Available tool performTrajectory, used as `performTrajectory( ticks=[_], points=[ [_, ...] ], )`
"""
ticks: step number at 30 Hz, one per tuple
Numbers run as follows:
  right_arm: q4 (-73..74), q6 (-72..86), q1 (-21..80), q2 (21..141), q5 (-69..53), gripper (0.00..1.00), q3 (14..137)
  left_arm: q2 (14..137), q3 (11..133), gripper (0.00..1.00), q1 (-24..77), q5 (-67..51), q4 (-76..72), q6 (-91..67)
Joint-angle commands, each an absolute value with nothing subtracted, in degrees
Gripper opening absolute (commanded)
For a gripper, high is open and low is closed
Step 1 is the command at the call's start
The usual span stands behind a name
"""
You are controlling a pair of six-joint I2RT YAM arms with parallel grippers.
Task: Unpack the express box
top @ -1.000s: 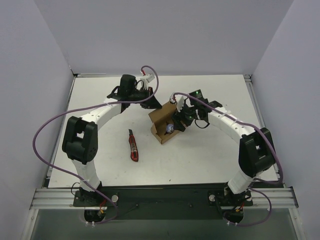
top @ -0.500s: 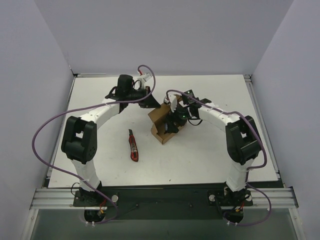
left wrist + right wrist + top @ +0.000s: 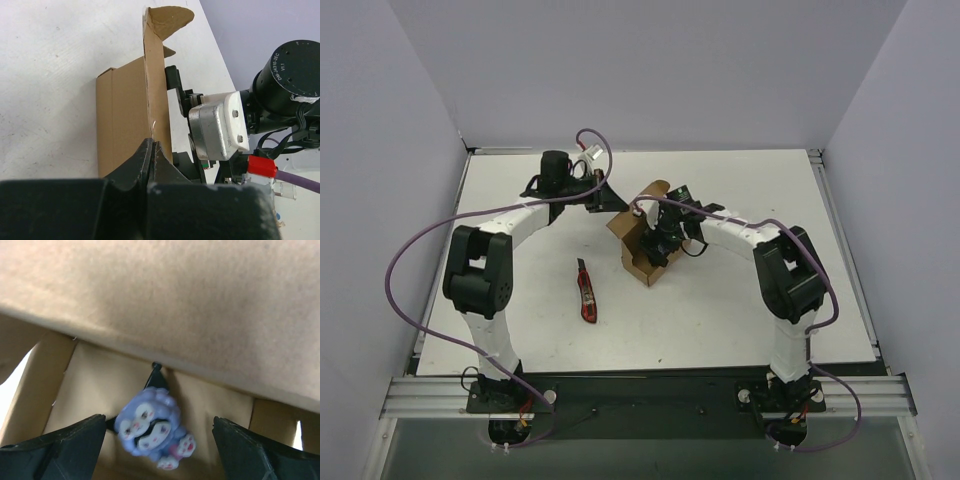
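Note:
The express box [image 3: 642, 243] is a small brown cardboard box near the table's middle, with its flaps folded out. My left gripper [image 3: 608, 197] is shut on the box's far-left flap; in the left wrist view [image 3: 152, 146] the jaws pinch the thin cardboard edge of the box [image 3: 127, 115]. My right gripper [image 3: 658, 246] reaches into the box's open side. In the right wrist view it [image 3: 159, 440] is open, with one finger [image 3: 55, 450] on each side of a small purple plush-like figure [image 3: 150, 427] lying inside the box [image 3: 190, 305]. The fingers do not touch the figure.
A red-and-black utility knife [image 3: 586, 291] lies on the white table [image 3: 740, 320] to the left front of the box. Grey walls stand on three sides. The right arm's wrist [image 3: 220, 130] sits close beside the box in the left wrist view.
My right gripper has moved left and deeper into the box's opening. My left arm has swung left, still holding the flap, and the box has shifted slightly left.

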State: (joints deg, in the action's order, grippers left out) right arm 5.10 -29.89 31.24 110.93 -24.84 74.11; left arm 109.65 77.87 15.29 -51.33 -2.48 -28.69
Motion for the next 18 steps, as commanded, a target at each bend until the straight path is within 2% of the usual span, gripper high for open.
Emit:
performTrajectory(
  ticks=[1, 4, 5, 7, 8, 11, 18],
  points=[
    [6.5, -32.6, 33.0, 115.0, -23.4, 0.91, 76.3, 110.9, 77.5, 0.0, 15.6, -54.1, -4.3, -29.5],
    [8.1, -33.5, 33.5, 115.6, -23.6, 0.84, 76.6, 111.1, 77.3, 0.0, 15.6, -54.4, -4.7, -29.9],
    [8.3, -33.6, 33.5, 115.4, -24.0, 0.74, 76.6, 111.2, 77.1, 0.0, 15.6, -54.3, -4.9, -30.1],
    [8.5, -33.6, 33.5, 115.0, -24.3, 0.63, 76.3, 111.2, 77.0, 0.0, 15.6, -54.3, -5.2, -30.3],
    [9.1, -33.7, 33.6, 114.6, -24.8, 0.53, 76.1, 111.2, 76.9, 0.0, 15.6, -54.3, -5.3, -30.4],
    [11.2, -34.4, 33.6, 112.7, -26.2, 0.4, 76.0, 111.3, 77.2, 0.0, 15.5, -54.1, -5.5, -31.0],
    [15.5, -27.3, 31.5, 103.1, -30.2, 0.26, 80.3, 110.7, 78.2, 0.0, 15.3, -54.6, -6.8, -31.6]
  ],
)
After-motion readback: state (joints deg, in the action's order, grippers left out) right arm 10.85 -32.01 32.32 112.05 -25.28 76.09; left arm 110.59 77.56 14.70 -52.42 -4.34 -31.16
